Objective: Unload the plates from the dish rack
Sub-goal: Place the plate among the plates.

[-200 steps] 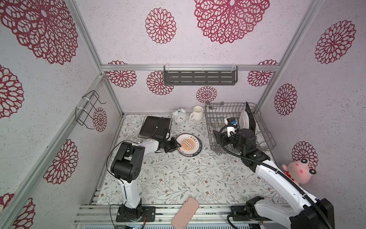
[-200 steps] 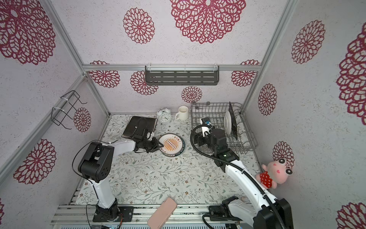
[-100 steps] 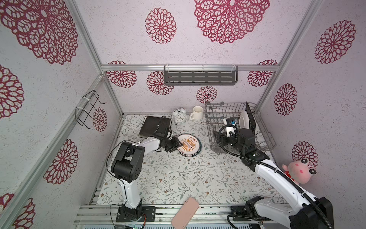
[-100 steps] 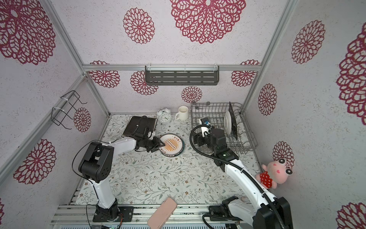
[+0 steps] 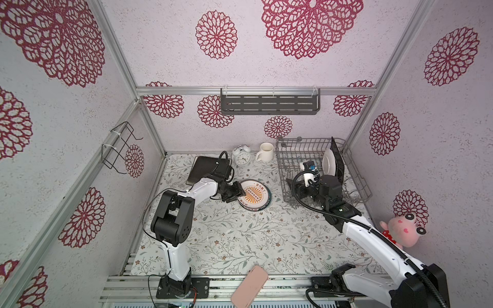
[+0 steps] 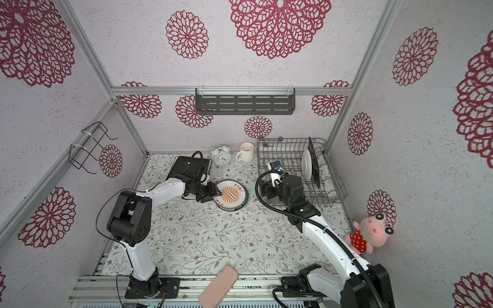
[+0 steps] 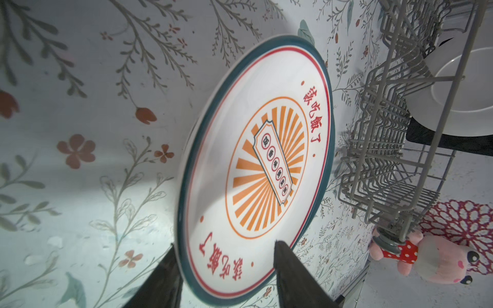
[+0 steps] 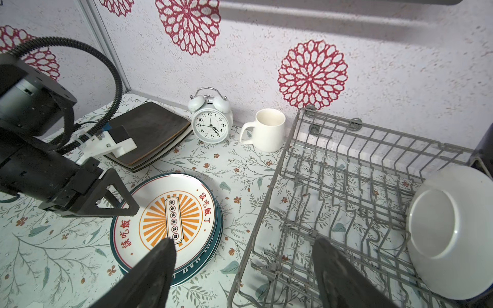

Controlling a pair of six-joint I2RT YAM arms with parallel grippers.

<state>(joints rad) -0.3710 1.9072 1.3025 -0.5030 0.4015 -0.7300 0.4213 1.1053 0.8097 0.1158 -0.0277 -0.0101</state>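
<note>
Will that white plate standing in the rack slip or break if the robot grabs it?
Probably stiff and breakable: the white plate looks like glazed ceramic. Its glossy surface may slip in a grip. Standing on edge in the dish rack, it might tip or roll if nudged.

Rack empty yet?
No: a white plate and a black-backed plate stand upright in the rack.
</note>
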